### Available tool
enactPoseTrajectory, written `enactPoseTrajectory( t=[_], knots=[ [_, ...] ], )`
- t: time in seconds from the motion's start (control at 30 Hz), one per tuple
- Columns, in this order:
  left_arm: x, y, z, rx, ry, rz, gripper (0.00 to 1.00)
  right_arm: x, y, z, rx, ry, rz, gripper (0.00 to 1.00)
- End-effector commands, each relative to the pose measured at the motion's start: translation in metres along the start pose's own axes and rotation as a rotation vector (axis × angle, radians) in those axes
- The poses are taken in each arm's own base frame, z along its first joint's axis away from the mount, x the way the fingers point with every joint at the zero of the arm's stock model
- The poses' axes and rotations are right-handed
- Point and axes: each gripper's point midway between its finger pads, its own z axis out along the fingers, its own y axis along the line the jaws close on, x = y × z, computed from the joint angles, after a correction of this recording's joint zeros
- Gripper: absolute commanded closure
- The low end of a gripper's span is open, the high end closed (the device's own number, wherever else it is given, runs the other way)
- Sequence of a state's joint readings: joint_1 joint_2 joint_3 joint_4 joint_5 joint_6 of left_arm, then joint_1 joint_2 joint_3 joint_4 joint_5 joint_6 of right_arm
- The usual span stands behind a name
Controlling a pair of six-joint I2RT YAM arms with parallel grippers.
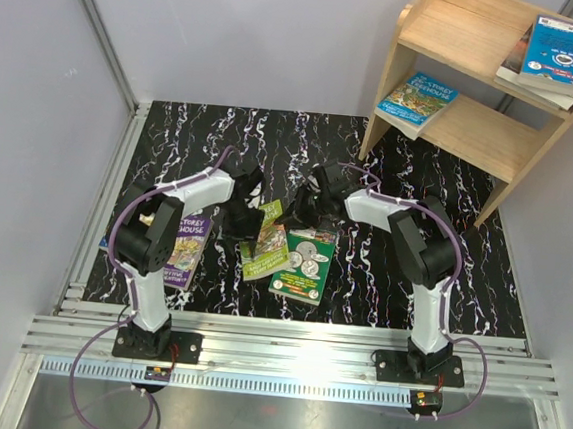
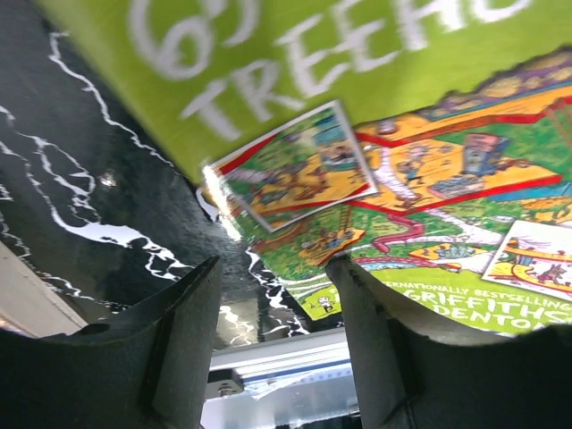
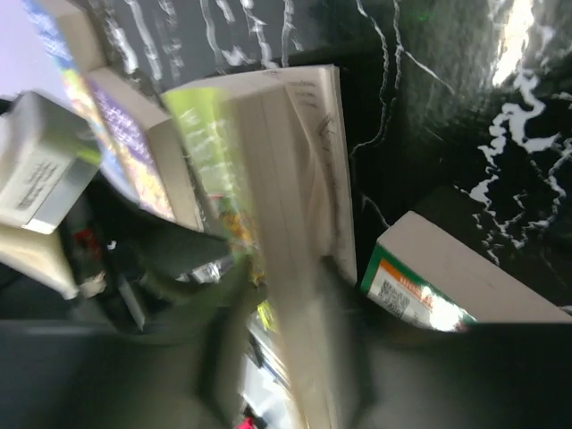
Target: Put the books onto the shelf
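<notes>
Overhead, your left gripper [image 1: 244, 211] and right gripper [image 1: 302, 208] flank the lime-green book [image 1: 264, 241] at centre frame; the shelf [image 1: 474, 133] stands upper right. Left wrist: fingers [image 2: 179, 349] spread, book [image 2: 402, 179] filling the top. Right wrist: fingers [image 3: 214, 384] flank its pages; through the blur you cannot tell whether they pinch.

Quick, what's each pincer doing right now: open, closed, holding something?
Left pincer: open, holding nothing; the green Treehouse book lies just beyond it.
Right pincer: astride that book's page edge; too blurred to tell whether it grips.
</notes>
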State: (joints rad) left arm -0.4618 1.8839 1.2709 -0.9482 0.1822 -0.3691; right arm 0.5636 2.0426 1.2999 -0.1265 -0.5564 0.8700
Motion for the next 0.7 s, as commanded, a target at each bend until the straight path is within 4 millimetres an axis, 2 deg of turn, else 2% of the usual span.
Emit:
enactPoseTrajectory(
  t=[0.0, 0.1, 0.13, 0.2, 0.23, 0.27, 0.33, 0.37, 0.4, 0.47, 0.53, 0.57, 0.63, 0.67],
  knots=[
    [-0.032, -0.021, 0.020, 0.070, -0.129, 0.018, 0.43, 0.041, 0.025, 0.012, -0.039, 0.097, -0.037, 0.87],
    [-0.031, -0.023, 0.019, 0.081, -0.132, 0.021, 0.44, 0.044, 0.021, 0.000, -0.010, 0.083, -0.066, 1.00],
    [-0.031, -0.024, 0.019, 0.089, -0.132, 0.020, 0.44, 0.049, 0.016, -0.003, 0.004, 0.091, -0.064, 1.00],
    [-0.031, -0.024, 0.017, 0.093, -0.137, 0.017, 0.44, 0.053, 0.021, -0.012, -0.012, 0.083, -0.079, 1.00],
    [-0.031, -0.025, 0.014, 0.096, -0.144, 0.020, 0.45, 0.057, 0.017, -0.015, -0.009, 0.083, -0.077, 1.00],
    [-0.032, -0.027, 0.010, 0.100, -0.149, 0.018, 0.45, 0.057, 0.026, -0.024, -0.029, 0.067, -0.091, 1.00],
    [-0.036, -0.029, -0.005, 0.105, -0.185, 0.023, 0.44, 0.060, 0.026, -0.033, -0.022, 0.054, -0.096, 1.00],
    [-0.034, -0.028, -0.013, 0.102, -0.193, 0.019, 0.43, 0.057, 0.034, -0.044, -0.032, 0.031, -0.115, 1.00],
    [-0.037, -0.030, -0.027, 0.113, -0.232, 0.017, 0.41, 0.054, 0.035, -0.050, -0.020, 0.008, -0.135, 1.00],
    [-0.037, -0.029, -0.042, 0.131, -0.262, -0.011, 0.34, 0.050, 0.045, -0.071, -0.014, -0.031, -0.148, 1.00],
    [-0.036, -0.036, -0.064, 0.172, -0.313, -0.017, 0.32, 0.038, 0.046, -0.088, -0.004, -0.083, -0.143, 1.00],
    [-0.035, -0.037, -0.071, 0.183, -0.328, -0.030, 0.30, 0.032, 0.054, -0.103, -0.024, -0.123, -0.145, 1.00],
    [-0.033, -0.042, -0.089, 0.215, -0.372, -0.033, 0.30, 0.014, 0.053, -0.126, -0.036, -0.185, -0.114, 1.00],
    [-0.033, -0.042, -0.094, 0.223, -0.386, -0.047, 0.30, 0.008, 0.060, -0.143, -0.059, -0.223, -0.116, 1.00]
  ],
)
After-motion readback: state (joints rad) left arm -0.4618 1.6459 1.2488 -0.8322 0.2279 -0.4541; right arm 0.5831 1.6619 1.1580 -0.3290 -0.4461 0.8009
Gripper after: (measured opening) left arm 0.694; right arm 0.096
